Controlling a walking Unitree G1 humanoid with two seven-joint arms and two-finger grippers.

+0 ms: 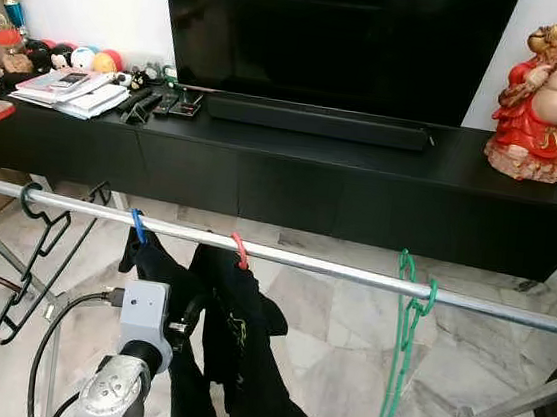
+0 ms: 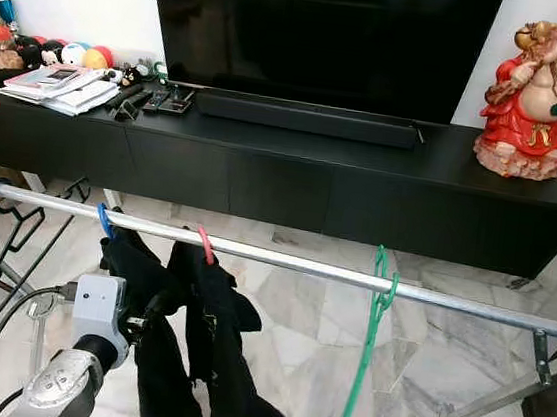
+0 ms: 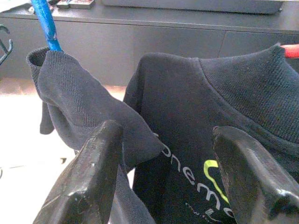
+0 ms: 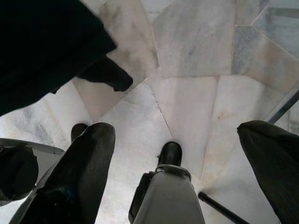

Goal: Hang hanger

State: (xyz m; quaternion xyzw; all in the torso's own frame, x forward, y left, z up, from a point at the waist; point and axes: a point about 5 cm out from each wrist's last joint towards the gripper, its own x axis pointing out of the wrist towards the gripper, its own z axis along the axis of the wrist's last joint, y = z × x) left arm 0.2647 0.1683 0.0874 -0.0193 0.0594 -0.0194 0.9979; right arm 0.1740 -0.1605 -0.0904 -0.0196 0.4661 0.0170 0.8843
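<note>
A silver rail (image 1: 332, 267) runs across in front of me. On it hang an empty black hanger (image 1: 43, 242), a blue hanger (image 1: 138, 225) and a red hanger (image 1: 240, 251), both carrying dark garments (image 1: 233, 344), and a green hanger (image 1: 409, 314) further right. My left arm (image 1: 143, 322) is raised beside the garments. Its gripper (image 3: 168, 133) is open, with the dark printed shirt (image 3: 224, 112) just beyond the fingers and the blue hanger's garment (image 3: 79, 102) against one finger. My right gripper (image 4: 177, 130) is open and points down at the floor, holding nothing.
A long black TV cabinet (image 1: 293, 170) stands behind the rail with a TV, a soundbar (image 1: 318, 123), papers, remotes and a red figurine (image 1: 548, 93). The rack's slanted legs (image 1: 508, 406) stand on the marble floor at both ends.
</note>
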